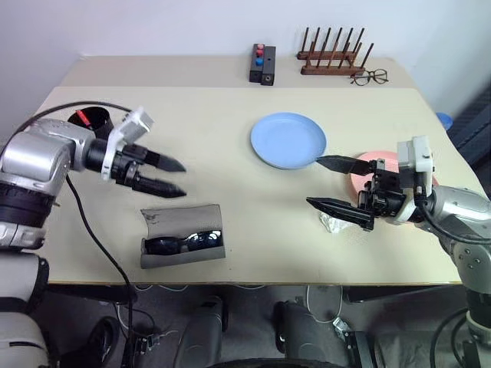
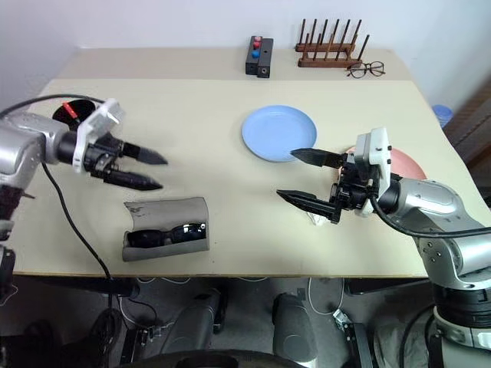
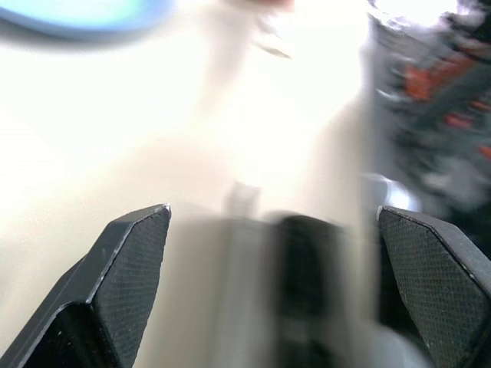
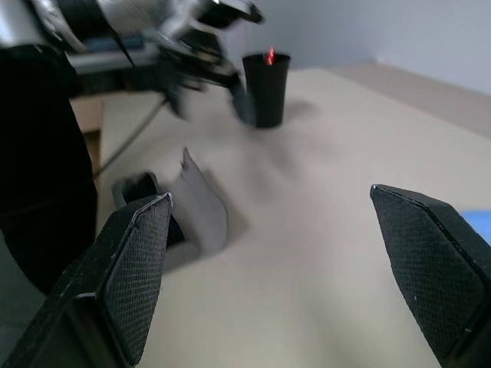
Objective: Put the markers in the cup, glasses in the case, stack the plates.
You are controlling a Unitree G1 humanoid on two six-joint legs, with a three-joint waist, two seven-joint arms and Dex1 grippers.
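The black sunglasses [image 1: 184, 242] lie inside the open grey case [image 1: 188, 218] near the table's front left. My left gripper [image 1: 182, 179] hovers open just above and behind the case, holding nothing. At the far left stands the black cup [image 4: 266, 88], with the marker's red end [image 4: 270, 55] poking out of it; in the head views my left arm partly hides the cup. The light blue plate [image 1: 288, 139] sits mid-table. The pink plate [image 1: 374, 162] lies to its right, partly behind my right gripper [image 1: 313, 181], which is open and empty.
A crumpled clear wrapper [image 1: 334, 222] lies under my right gripper. On the rear table stand a wooden peg rack [image 1: 331, 60], wire-framed eyeglasses [image 1: 370, 77] and a black box with red and blue buttons [image 1: 262, 63]. The table's front edge is close to the case.
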